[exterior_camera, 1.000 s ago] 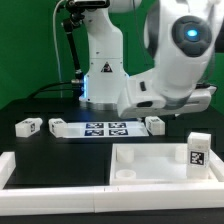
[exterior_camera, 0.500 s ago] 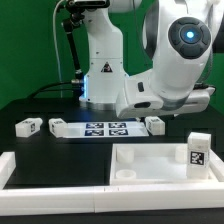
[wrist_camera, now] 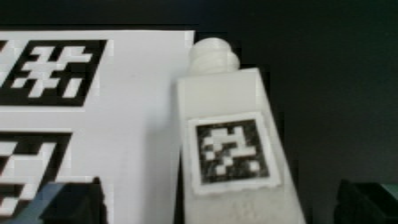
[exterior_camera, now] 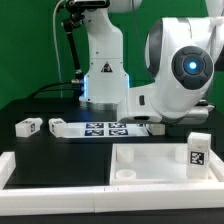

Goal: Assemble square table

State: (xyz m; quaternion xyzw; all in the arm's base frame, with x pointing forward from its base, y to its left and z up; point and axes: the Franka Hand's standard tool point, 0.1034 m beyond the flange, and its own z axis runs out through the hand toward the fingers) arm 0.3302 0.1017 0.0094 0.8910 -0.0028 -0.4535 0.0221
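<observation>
A white block leg (wrist_camera: 222, 130) with a tag lies on the black table next to the marker board (wrist_camera: 54, 80). My gripper (wrist_camera: 214, 205) is open, one dark finger (wrist_camera: 63, 205) on each side of the leg, not touching it. In the exterior view the arm's wrist (exterior_camera: 165, 100) hides the gripper and most of this leg. The square tabletop (exterior_camera: 150, 158) lies at the front right with one tagged leg (exterior_camera: 197, 153) upright on it. Two more legs (exterior_camera: 28, 126) (exterior_camera: 58, 126) lie at the exterior view's left.
The marker board (exterior_camera: 105, 129) lies in the middle of the table in front of the robot base (exterior_camera: 100, 60). A long white border rail (exterior_camera: 50, 168) runs along the front, left of the tabletop.
The arm has come down, now covering the leg beside the marker board. The parts have not moved.
</observation>
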